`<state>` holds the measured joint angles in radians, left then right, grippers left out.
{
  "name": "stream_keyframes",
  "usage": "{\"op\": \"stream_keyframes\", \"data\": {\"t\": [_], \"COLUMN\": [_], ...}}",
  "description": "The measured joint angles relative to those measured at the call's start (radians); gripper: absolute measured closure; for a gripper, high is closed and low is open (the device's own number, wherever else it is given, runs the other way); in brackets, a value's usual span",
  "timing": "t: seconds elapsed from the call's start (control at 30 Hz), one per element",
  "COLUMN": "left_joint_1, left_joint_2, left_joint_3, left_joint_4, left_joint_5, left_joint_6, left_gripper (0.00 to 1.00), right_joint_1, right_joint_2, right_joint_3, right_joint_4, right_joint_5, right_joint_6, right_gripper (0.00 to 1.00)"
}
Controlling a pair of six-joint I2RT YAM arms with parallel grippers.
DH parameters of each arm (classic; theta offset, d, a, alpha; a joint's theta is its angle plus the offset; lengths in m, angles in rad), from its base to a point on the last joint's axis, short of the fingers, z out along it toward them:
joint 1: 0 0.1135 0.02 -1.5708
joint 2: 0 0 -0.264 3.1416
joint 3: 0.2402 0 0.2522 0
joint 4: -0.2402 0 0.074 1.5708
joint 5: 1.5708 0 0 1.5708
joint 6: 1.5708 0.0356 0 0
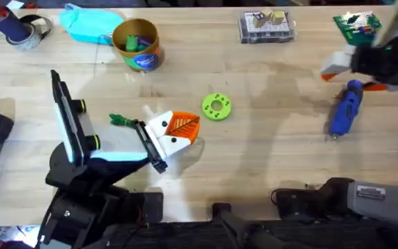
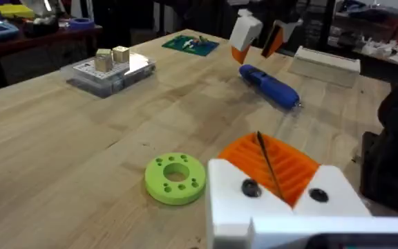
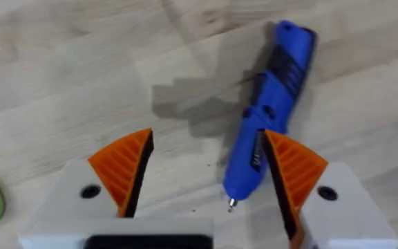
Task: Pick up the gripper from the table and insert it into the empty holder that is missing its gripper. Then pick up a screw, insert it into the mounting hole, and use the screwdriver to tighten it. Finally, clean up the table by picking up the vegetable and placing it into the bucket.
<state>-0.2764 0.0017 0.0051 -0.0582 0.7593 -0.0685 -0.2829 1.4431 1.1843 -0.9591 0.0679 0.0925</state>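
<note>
Plainly, from overhead, the screwdriving step looks to be the one in hand. My right gripper, white with orange ribbed pads, hovers over the back end of the thick blue cylindrical plastic screwdriver, which lies on the pale wooden table at the right. My left gripper sits near the middle, beside the lime-green ring disc with holes. The dark green leafy toy vegetable lies just left of it, well apart from the gold-yellow round bucket with a blue label at the back. My black-and-white left arm reaches in from the left.

In the left wrist view, my left gripper has its ridged orange pads pressed together with only a dark seam between them, and I see nothing in them. The matte disc lies just ahead, with the smooth screwdriver far beyond under my right gripper.

In the right wrist view, my right gripper is spread wide and empty. The screwdriver lies below at a slant, its thin metal bit pointing toward me and its body under one pad. I judge the next move calls for shifting sideways to centre the round, slippery barrel between the pads, descending, then closing squarely so it does not roll.
</note>
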Motion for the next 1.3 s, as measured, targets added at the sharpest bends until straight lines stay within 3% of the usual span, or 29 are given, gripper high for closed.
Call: {"op": "stream_keyframes", "data": {"t": [0.17,0.43,0.67,1.1,1.2,1.3], "left_joint_1": [0.000,0.000,0.000,0.000,0.000,0.000], "left_joint_2": [0.000,0.000,0.000,0.000,0.000,0.000], "left_joint_3": [0.000,0.000,0.000,0.000,0.000,0.000], "left_joint_4": [0.000,0.000,0.000,0.000,0.000,0.000], "left_joint_5": [0.000,0.000,0.000,0.000,-0.001,-0.001], "left_joint_6": [0.000,0.000,0.000,0.000,0.000,0.000], "left_gripper": [0.991,0.991,0.991,0.991,0.991,0.991], "right_joint_1": [-0.090,-0.224,-0.235,-0.247,-0.247,-0.253], "right_joint_2": [-0.031,0.060,0.148,0.298,0.301,0.302], "right_joint_3": [0.004,-0.074,-0.084,-0.081,-0.080,-0.078], "right_joint_4": [-0.024,0.128,0.234,0.268,0.268,0.269], "right_joint_5": [0.045,0.067,0.000,-0.033,-0.029,-0.020], "right_joint_6": [0.034,0.047,0.021,0.009,0.008,0.006], "right_gripper": [0.013,0.013,0.013,0.016,0.076,0.214]}}
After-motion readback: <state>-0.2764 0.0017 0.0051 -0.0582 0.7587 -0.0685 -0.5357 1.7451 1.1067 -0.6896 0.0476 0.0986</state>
